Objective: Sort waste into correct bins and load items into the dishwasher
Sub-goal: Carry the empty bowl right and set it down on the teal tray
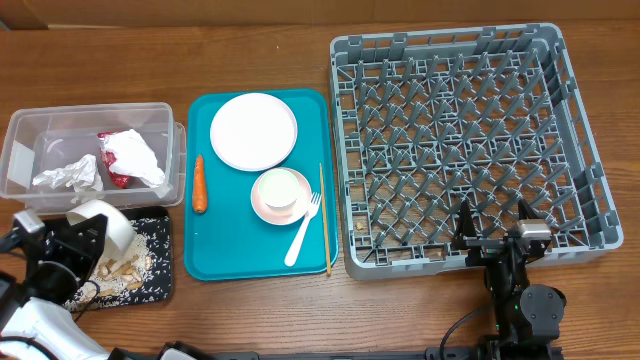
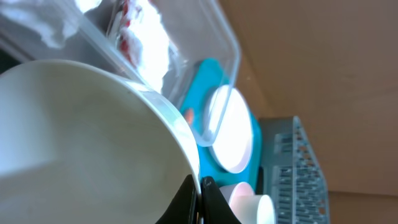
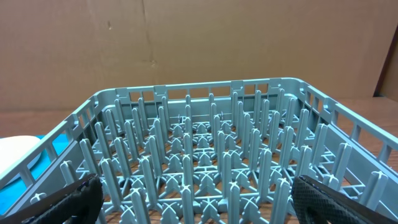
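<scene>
My black left gripper pinches the rim of a white round bowl; my black right gripper sits level, jaws wide apart.

White bowl rim pinched, clear tub behind

Black arms, white left shell, black cables, textured tool pads

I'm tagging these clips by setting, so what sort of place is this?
Most likely a lab mock-up of a dish-clearing station, not a real kitchen: a grey dish rack and a teal tray holding a white plate sit on a bare wooden table, with plain cardboard behind.
</scene>
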Tool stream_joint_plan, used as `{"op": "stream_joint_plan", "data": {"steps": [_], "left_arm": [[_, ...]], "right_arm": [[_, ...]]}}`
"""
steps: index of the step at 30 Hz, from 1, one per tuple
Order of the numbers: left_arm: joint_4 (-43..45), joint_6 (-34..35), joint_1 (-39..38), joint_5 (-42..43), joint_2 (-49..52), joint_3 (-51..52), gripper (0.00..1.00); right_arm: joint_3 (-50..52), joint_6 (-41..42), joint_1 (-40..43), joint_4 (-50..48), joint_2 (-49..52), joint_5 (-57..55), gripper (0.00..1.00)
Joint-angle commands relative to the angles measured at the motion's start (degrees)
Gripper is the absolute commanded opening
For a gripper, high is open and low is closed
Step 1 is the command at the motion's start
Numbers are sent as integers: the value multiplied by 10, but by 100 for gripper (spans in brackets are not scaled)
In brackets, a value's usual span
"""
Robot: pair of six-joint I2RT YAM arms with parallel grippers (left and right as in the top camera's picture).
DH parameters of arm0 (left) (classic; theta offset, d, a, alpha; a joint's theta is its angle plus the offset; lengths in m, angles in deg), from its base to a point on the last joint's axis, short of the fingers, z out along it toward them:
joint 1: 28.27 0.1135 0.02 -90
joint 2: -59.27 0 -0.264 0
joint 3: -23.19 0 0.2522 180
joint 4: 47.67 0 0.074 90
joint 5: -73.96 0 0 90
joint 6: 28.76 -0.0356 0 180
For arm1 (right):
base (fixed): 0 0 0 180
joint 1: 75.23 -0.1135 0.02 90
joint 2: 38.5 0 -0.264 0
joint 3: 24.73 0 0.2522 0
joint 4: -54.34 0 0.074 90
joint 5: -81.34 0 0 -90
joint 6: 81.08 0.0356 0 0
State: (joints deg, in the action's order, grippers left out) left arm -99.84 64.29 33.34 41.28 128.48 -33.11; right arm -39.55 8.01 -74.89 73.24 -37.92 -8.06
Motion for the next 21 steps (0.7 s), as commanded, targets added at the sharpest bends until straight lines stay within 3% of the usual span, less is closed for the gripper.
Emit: {"op": "stream_joint_plan", "data": {"steps": [1, 5, 6, 9, 15, 21], "left_arm": [[-23, 26, -72, -129, -24, -37, 4], [-55, 57, -196, -230, -56, -80, 4], [-65, 70, -297, -293, -69, -95, 4], [-74, 112, -469, -418, -66, -96, 4], [-82, 204, -752, -540, -1, -96, 4], [-100, 219, -836, -541, 98, -96, 4]], "right_arm": [[6, -2, 2, -3, -4, -5, 100], [6, -2, 2, -3, -4, -5, 100], [6, -2, 2, -3, -4, -5, 100], [6, -2, 2, -3, -4, -5, 100], [6, -2, 2, -3, -4, -5, 100], [6, -2, 2, -3, -4, -5, 100]]}}
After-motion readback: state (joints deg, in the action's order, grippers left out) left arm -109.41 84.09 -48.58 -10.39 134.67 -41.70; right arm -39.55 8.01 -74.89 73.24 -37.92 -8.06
